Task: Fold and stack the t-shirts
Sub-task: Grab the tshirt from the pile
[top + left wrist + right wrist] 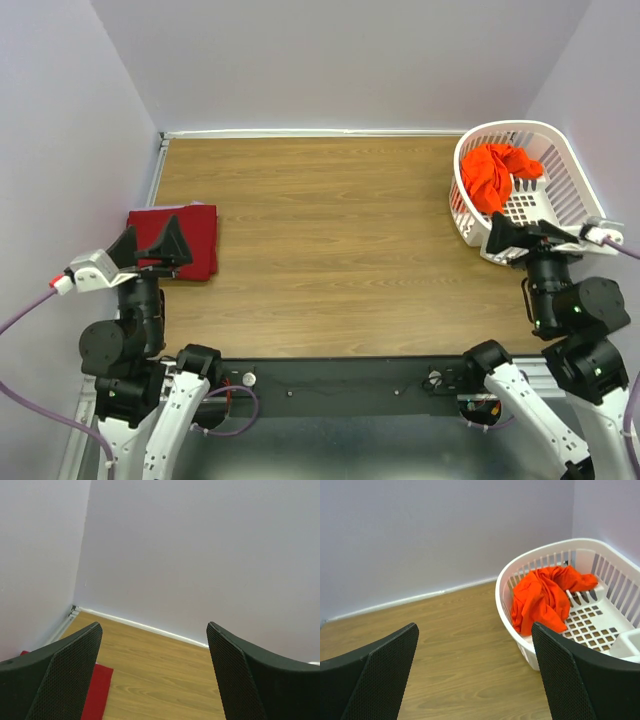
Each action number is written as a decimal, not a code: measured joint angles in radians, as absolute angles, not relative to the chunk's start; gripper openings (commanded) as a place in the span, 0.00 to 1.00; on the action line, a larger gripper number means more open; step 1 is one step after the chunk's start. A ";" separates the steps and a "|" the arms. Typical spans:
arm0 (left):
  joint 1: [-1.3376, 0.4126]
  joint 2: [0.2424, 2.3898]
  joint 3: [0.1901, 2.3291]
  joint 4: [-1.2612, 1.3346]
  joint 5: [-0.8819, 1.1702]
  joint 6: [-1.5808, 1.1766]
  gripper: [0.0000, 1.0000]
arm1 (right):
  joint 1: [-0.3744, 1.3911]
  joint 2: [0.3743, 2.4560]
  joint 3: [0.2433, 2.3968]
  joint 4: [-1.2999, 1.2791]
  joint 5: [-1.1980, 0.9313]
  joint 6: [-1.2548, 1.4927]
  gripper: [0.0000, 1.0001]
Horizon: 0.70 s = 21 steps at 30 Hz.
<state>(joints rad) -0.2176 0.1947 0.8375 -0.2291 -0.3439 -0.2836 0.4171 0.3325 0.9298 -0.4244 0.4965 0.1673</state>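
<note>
The dark crimson t-shirt (pixel 195 237) lies folded flat at the table's left edge; a strip of it shows in the left wrist view (pixel 97 692). The orange-red t-shirt (pixel 495 175) lies crumpled inside the white lattice basket (pixel 560 150), also in the right wrist view (pixel 542 597). My left gripper (pixel 150 243) is open and empty, raised over the crimson shirt's near part. My right gripper (pixel 512 238) is open and empty at the basket's near rim, short of the orange shirt. Both wrist views show wide-apart fingers with nothing between them.
The basket (pixel 517 570) stands in the far right corner against the right wall. Lilac walls close the table at back, left and right. Bare wood tabletop (pixel 340 240) spans the middle between the two shirts.
</note>
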 measured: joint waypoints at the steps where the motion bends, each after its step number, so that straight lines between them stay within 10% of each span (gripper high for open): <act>1: -0.218 0.195 0.816 -0.219 -0.344 -0.287 0.93 | 0.417 0.355 0.930 -0.424 0.493 0.168 1.00; 21: -0.232 0.146 0.498 -0.104 -0.208 -0.355 0.92 | 0.307 1.517 1.449 -0.308 0.486 0.204 0.98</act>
